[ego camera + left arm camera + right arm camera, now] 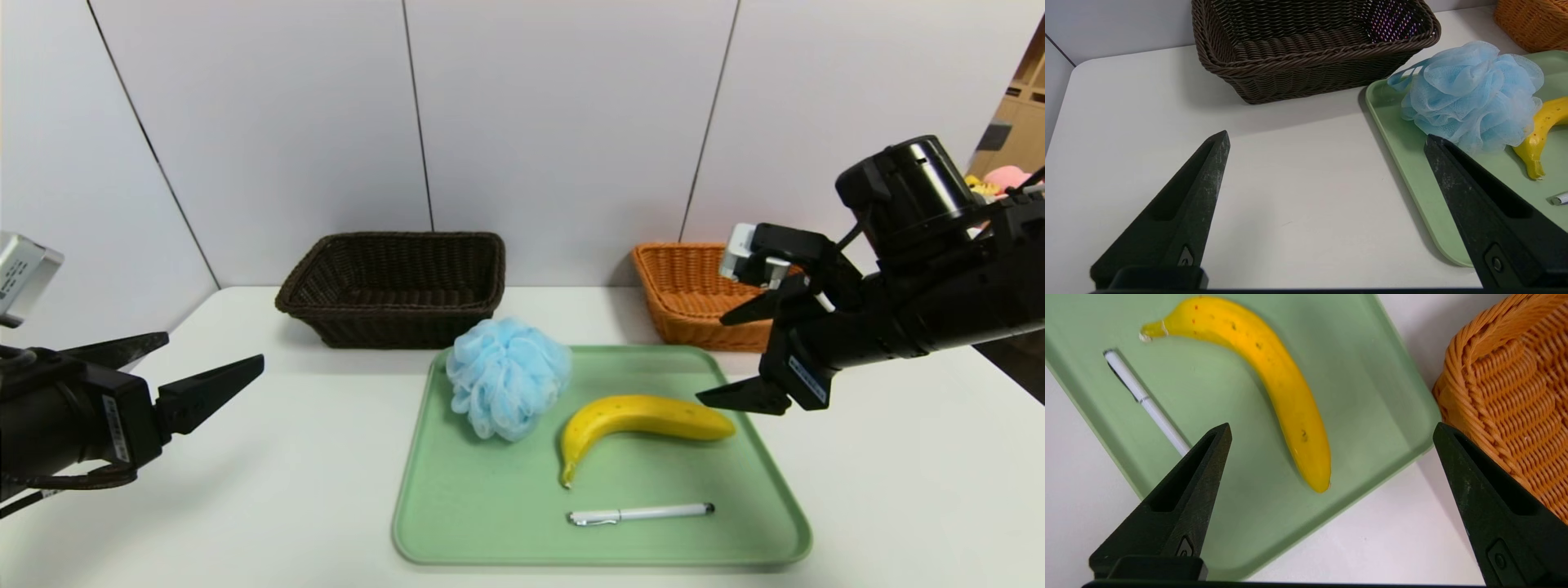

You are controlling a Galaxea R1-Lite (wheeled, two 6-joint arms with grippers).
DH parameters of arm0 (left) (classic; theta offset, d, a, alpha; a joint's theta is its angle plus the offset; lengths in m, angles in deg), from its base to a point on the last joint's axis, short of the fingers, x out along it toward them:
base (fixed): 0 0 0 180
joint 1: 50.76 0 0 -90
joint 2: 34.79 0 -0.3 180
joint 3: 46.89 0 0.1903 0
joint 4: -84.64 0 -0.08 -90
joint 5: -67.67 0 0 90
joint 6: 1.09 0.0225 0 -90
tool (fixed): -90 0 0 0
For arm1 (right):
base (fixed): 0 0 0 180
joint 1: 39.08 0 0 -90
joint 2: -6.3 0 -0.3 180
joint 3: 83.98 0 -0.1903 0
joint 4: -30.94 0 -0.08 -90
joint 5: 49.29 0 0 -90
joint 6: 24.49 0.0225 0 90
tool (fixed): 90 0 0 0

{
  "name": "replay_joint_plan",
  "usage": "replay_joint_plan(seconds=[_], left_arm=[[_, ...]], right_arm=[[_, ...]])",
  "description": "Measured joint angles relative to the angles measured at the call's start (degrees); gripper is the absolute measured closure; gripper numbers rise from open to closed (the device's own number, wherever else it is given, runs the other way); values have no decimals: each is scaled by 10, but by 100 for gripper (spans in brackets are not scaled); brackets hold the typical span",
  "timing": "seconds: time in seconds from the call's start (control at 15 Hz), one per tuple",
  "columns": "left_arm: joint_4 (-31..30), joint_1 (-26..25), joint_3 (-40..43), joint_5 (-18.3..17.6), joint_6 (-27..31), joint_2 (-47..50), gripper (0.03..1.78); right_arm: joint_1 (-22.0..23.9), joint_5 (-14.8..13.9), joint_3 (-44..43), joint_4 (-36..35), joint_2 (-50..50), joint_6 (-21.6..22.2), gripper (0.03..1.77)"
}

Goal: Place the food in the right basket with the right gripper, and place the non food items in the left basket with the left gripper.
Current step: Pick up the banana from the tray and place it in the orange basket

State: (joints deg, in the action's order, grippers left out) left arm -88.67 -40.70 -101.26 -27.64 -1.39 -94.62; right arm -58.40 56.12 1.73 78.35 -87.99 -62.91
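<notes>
Left gripper (208, 359): held well above the left side of the bench (269, 457), pointing roughly level toward the middle, fingers (1200, 183) spread wide, nothing between them. Clear of the tray and of the left basket; bare bench surface beneath and ahead.

Left basket (392, 286): dark brown wicker, at the rear of the bench near the wall panels (555, 122), standing behind the tray's left rear corner. Interior open from above.

Green tray (457, 506): centred on the bench, raised rounded rim all round. Open bench strip on its left; narrower strip on its right.

Blue bath pouf (506, 376): on the tray's rear left corner, overlapping the rim there, near the left basket's front wall.

Banana (637, 420): on the tray, middle right, lying flat, stem end toward the front, blunt end toward the tray's right rim. Just beside the pouf, not touching the pen.

White pen (641, 514): on the tray near its front rim, lying crosswise, apart from the banana.

Right basket (686, 294): orange-tan wicker, at the rear right, just behind the tray's right rear corner, partly hidden by the right arm.

Right gripper (739, 355): raised over the tray's right rim, tilted downward toward the banana's blunt end, fingers (1196, 486) spread wide, holding nothing. Not touching the banana, tray or basket.
</notes>
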Motion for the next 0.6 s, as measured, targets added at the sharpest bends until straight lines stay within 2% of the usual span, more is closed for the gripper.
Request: replay_joint_plan(seconds=[0.27,0.6], left_arm=[[0,7,0,10,0,0,12],[0,7,0,10,0,0,12]], right_arm=[[-28,-69,-72,111,-30,-21,10],[-55,-103,-162,202,-80,-40,10]])
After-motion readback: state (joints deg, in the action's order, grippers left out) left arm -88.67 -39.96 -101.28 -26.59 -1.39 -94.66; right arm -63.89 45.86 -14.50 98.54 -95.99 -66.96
